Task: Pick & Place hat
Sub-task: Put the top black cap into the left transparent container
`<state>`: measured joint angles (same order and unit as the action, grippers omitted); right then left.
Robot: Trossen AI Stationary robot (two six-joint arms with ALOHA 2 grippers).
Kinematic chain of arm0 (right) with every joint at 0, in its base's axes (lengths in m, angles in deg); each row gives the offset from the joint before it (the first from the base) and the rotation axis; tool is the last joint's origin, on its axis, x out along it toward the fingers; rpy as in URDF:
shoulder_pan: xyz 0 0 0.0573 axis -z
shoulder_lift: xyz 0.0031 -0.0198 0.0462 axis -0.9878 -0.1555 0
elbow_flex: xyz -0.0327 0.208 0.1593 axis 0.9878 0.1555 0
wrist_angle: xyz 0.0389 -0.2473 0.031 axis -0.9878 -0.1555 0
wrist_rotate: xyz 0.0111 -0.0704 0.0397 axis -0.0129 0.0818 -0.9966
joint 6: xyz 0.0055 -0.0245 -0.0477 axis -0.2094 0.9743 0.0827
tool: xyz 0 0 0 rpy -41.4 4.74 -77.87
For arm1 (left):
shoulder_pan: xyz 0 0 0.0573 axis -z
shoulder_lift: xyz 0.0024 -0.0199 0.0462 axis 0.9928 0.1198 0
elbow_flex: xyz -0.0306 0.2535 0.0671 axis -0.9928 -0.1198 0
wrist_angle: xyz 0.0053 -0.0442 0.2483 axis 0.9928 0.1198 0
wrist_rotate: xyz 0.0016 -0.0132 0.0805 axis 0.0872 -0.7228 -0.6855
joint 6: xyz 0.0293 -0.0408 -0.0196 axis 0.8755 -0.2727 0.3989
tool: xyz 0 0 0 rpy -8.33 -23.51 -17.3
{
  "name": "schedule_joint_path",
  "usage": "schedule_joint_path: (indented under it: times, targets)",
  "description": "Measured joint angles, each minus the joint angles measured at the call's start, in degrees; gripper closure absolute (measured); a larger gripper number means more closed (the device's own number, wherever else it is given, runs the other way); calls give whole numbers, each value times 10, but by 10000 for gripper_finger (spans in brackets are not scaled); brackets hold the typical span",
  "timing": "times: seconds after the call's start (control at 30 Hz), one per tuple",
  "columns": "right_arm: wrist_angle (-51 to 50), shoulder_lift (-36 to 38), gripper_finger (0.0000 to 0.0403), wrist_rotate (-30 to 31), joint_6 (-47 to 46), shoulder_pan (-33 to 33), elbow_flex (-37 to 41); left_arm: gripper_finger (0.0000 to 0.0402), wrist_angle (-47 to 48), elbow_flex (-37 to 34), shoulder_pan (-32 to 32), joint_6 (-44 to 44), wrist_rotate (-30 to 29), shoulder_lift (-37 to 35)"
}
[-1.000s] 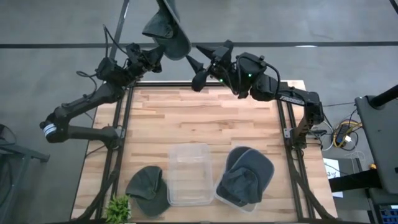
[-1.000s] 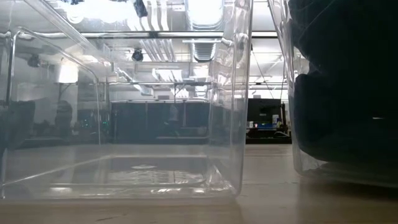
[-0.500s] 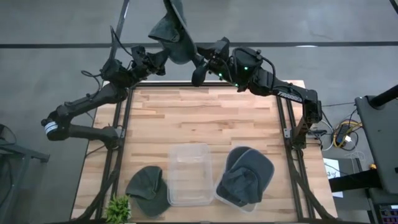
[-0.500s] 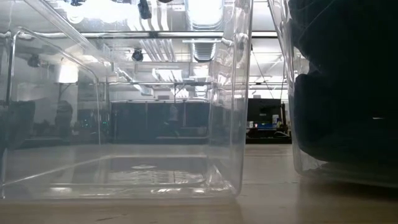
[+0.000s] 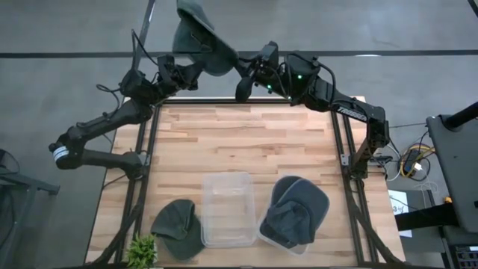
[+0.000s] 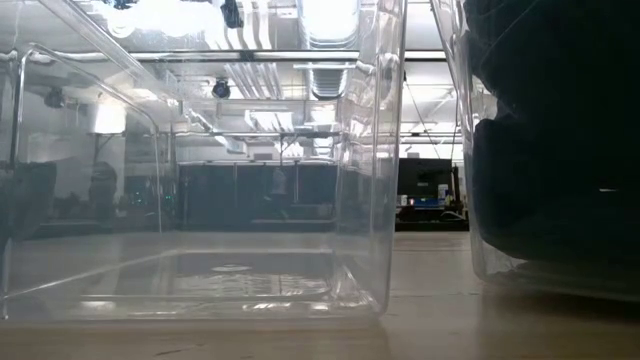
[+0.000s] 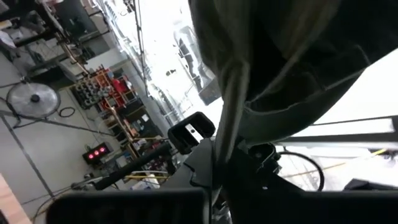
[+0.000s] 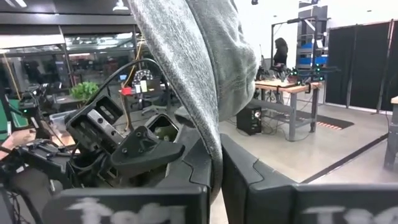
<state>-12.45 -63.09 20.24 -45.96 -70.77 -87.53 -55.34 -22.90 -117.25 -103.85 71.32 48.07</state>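
Wooden table, no legible writing, both arms' jaws clamped on raised grey hat

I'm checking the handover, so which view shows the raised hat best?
The high view: the whole hat hangs between the left pincer and right pincer. Each wrist view shows only a close fold of it; the low view shows none.

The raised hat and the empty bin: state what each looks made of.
Hat: soft grey-green woven cloth, probably cotton; it droops in folds between the left gripper and right gripper.
Empty bin: clear, glossy rigid plastic, apparently; the table shows through it.
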Motion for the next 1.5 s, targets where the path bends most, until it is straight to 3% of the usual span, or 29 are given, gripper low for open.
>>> schedule_joint_path:
  times: [0.4,0.57,0.7,0.87,1.13,1.3,1.5]
  targets:
    - [-61,2,393,1,55,-2,-49,264,74,0,2,3,78,-2]
    - [-118,5,394,8,69,0,-101,258,81,-1,1,0,131,-2]
    - [-223,4,394,4,71,5,-166,258,81,-1,1,2,207,-5]
    - [-289,48,394,-70,1,22,-159,257,89,-1,0,20,254,-11]
    - [-419,108,393,-105,-70,28,-169,257,87,-1,-18,-1,324,-50]
    - [-514,137,392,-196,-143,43,-170,257,86,-1,-42,-2,338,-86]
    - [-573,113,392,-393,-191,44,-169,257,85,-1,-67,18,257,-120]
